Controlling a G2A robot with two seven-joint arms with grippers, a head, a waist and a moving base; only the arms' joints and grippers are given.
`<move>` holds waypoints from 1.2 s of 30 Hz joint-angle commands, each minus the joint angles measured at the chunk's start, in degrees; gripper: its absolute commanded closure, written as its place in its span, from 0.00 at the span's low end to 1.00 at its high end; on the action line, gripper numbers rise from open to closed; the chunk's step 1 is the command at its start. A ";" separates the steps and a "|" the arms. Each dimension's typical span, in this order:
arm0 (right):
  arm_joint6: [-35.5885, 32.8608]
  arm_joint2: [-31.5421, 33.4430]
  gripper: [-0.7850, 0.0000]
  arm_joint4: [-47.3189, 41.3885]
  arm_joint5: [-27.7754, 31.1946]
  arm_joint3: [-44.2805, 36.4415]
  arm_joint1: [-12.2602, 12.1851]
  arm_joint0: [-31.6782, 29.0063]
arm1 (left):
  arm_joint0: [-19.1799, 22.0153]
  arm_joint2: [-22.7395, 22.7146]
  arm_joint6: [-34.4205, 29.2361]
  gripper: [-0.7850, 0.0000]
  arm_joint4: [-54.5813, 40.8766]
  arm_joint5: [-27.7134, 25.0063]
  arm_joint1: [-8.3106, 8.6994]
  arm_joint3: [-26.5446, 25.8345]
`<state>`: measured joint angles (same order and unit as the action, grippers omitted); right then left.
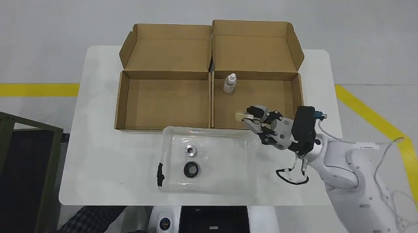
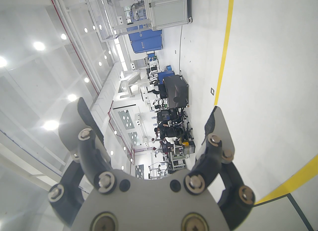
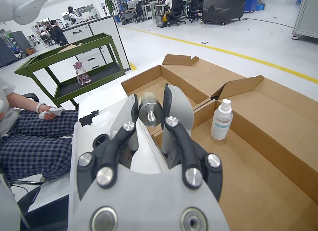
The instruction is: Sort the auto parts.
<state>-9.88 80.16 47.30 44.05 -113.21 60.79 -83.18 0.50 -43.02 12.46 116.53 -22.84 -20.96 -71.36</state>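
Observation:
My right gripper point(image 3: 150, 107) is shut on a silver metal cylinder with a threaded stud point(image 3: 149, 114). In the top view that right gripper point(image 1: 251, 117) hangs over the near edge of the right cardboard box point(image 1: 297, 96), holding the cylinder point(image 1: 243, 115). A white spray bottle point(image 1: 230, 83) stands upright inside that box, also seen as the bottle point(image 3: 221, 121) in the right wrist view. The clear plastic tray point(image 1: 171, 177) in front holds a small silver part point(image 1: 191, 150) and a black ring point(image 1: 192, 170). My left gripper point(image 2: 149, 117) is open, pointing away at the room with nothing between its fingers.
The left cardboard box point(image 1: 121, 102) stands open beside the right one, both lids folded back. A green cart point(image 3: 64, 68) stands off the table's left side. A seated person's trouser leg shows at the front edge.

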 commanded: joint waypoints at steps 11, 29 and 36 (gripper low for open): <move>-4.94 -3.18 1.00 7.76 -4.54 1.64 0.18 4.56 | 0.00 0.00 0.00 0.00 0.00 0.00 0.00 0.00; -15.07 -11.46 1.00 21.36 -11.08 10.83 1.23 16.03 | 0.00 0.00 0.00 0.00 0.00 0.00 0.00 0.00; -19.56 -16.11 1.00 25.01 -13.46 15.64 2.14 21.11 | 0.00 0.00 0.00 0.00 0.00 0.00 0.00 0.00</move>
<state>-28.42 64.74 71.46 31.08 -98.45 62.81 -62.87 0.50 -43.02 12.46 116.53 -22.84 -20.96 -71.36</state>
